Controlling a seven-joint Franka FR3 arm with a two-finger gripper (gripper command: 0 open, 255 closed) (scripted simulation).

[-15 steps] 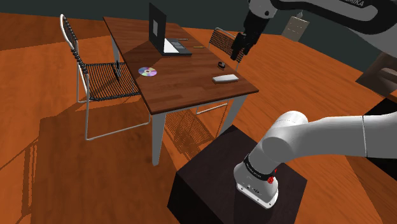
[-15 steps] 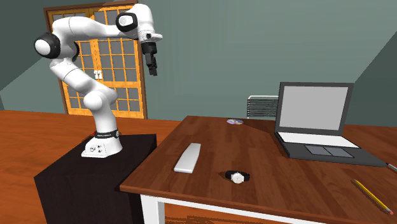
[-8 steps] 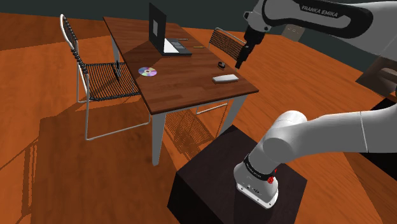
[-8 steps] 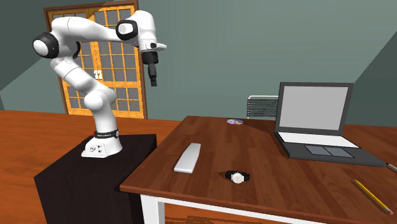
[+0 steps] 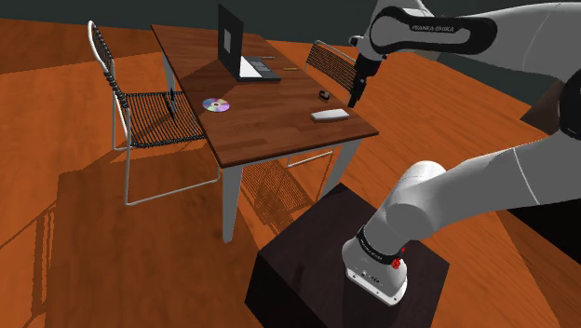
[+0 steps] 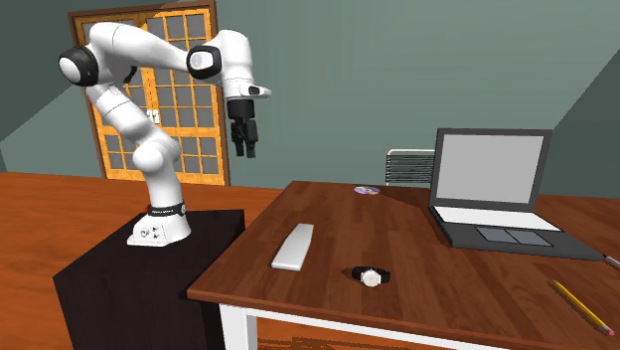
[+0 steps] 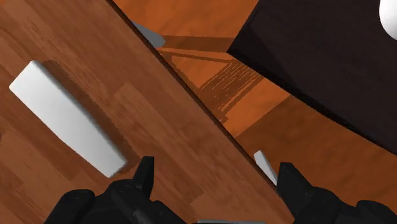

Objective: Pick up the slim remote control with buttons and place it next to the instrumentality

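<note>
Two black jaws are standing wide apart, and you are gripping nothing between them. In the second exterior view your arm (image 6: 149, 60) is hanging them high above the gap between the dark stand (image 6: 109, 283) and the wooden surface (image 6: 447, 293), pointing downward. In the wrist view the edge of the surface is running diagonally between the two fingers (image 7: 143, 175), with the orange floor (image 7: 210, 25) showing beyond it.

The remote (image 6: 293, 247) is lying flat on the surface near the edge that is facing the stand; it is looking like a plain pale grey slab, with no buttons that you can make out. In the wrist view the remote (image 7: 67, 118) is sitting just ahead of one finger, not touching it and not between the two. In the shoulder view the remote (image 5: 330, 115) is resting below the jaws and a little toward that view's left.

A wristwatch (image 6: 371, 275) is lying near the remote but apart from it. An open laptop (image 6: 492, 189) is standing farther along the surface, a disc (image 5: 216, 105) is resting by the far side, and a pencil (image 6: 579, 305) is lying near the second exterior view's right edge.
</note>
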